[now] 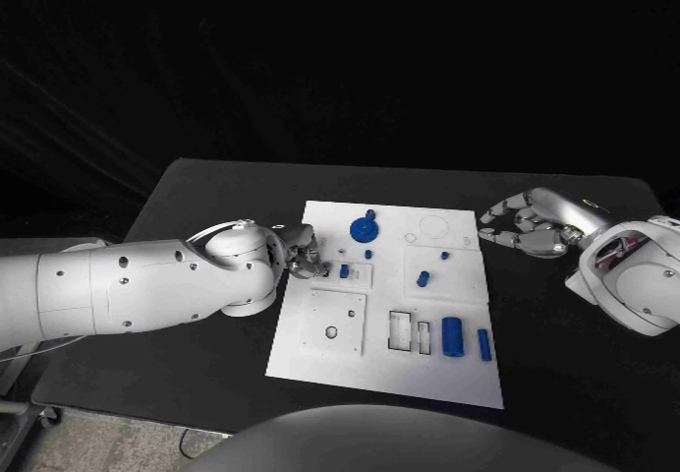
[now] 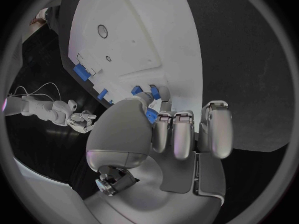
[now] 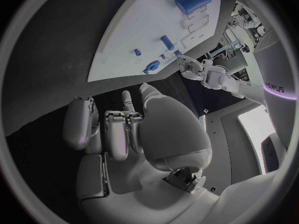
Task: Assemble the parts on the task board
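Head view — blue parts (image 1: 452, 335) on the task board (image 1: 329, 366)

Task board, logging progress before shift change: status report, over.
Left hand over the task board's left edge, pinching a small blue part. Right hand open, off the board's right side. Nothing blocking.

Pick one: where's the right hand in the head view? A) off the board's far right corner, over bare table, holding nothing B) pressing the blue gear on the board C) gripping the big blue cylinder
A: the right hand sits over the black table beside the task board, fingers curled, with no part in them.
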Motion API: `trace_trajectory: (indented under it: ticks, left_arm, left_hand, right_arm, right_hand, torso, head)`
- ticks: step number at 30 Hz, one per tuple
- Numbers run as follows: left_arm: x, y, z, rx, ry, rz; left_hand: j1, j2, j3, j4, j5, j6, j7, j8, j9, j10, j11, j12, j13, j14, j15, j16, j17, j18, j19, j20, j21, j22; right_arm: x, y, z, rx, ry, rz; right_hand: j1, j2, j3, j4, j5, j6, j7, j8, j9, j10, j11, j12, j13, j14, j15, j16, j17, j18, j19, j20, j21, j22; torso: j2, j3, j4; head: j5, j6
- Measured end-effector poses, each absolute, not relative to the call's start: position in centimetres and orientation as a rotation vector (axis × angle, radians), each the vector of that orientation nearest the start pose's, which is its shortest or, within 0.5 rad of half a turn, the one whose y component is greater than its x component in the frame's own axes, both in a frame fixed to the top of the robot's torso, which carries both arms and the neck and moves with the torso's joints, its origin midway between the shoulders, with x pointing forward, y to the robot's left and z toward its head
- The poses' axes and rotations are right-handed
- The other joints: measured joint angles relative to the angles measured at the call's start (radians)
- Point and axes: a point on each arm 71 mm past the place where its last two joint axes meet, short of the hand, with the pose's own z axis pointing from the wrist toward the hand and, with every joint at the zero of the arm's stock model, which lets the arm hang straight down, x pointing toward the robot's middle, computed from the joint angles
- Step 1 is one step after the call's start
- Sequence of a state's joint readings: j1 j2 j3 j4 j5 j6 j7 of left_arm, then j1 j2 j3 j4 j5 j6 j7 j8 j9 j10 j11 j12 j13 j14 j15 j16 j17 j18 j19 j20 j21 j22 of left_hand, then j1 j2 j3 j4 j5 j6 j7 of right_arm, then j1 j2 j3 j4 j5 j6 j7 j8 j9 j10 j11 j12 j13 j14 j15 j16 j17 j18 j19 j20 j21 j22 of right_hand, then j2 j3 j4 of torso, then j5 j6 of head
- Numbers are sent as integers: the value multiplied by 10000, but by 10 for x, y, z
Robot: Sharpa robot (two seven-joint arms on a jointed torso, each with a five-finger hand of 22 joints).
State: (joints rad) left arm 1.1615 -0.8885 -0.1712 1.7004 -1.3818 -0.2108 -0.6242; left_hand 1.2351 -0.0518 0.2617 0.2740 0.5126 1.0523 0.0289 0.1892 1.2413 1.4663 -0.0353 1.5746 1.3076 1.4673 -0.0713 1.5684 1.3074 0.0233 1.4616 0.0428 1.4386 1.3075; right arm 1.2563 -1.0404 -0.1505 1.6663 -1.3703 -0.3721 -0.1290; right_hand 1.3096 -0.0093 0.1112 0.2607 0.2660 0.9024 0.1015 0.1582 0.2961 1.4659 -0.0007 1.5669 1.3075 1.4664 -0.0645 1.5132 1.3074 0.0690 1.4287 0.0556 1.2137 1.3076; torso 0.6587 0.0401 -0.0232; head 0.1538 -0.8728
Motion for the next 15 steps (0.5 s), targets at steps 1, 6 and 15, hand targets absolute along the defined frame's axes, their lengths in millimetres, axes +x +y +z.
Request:
trace_trajectory:
  ticks: [1, 6, 15]
  left_arm:
    - [425, 203, -253, -860, 20753, -2714]
    - [424, 203, -253, -849, 20755, -2719]
    - [422, 203, -253, -840, 20779, -2737]
  left_hand:
    - [0, 0, 0, 0, 0, 0, 0, 0, 0, 0, 0, 0, 0, 0, 0, 0, 0, 0, 0, 0, 0, 0]
    - [0, 1, 0, 0, 3, 0, 0, 0, 1, 0, 0, 0, 0, 0, 0, 0, 0, 0, 0, 0, 0, 0]
    - [-2, 1, 30, -30, -8, -17, 17, -1, 2, 0, 0, 0, 0, 0, 0, 0, -1, 0, 0, 0, 0, -1]
  right_arm:
    - [451, -258, -185, -376, 17087, 5883]
    - [451, -258, -186, -368, 17100, 5872]
    - [451, -259, -186, -349, 17122, 5841]
  right_hand:
    - [0, 0, 4, -4, 11, 0, 0, 0, 0, 0, 0, 0, 0, 0, 0, 0, 0, 0, 0, 0, -22, 0]
    - [0, 0, 40, -40, 92, 0, 0, 0, -16, 0, 0, 0, 0, 0, 0, 0, 0, 0, 0, 0, -37, -1]
    - [39, 39, 68, -68, 151, 36, 36, 0, -25, 0, 0, 0, 0, 0, 0, 0, 0, 0, 0, 0, -37, -2]
  torso:
    - [0, 0, -1]
    - [0, -3, -3]
    - [1, -3, -3]
  head:
    - [-3, 0]
    - [-11, 0]
    - [-18, 0]
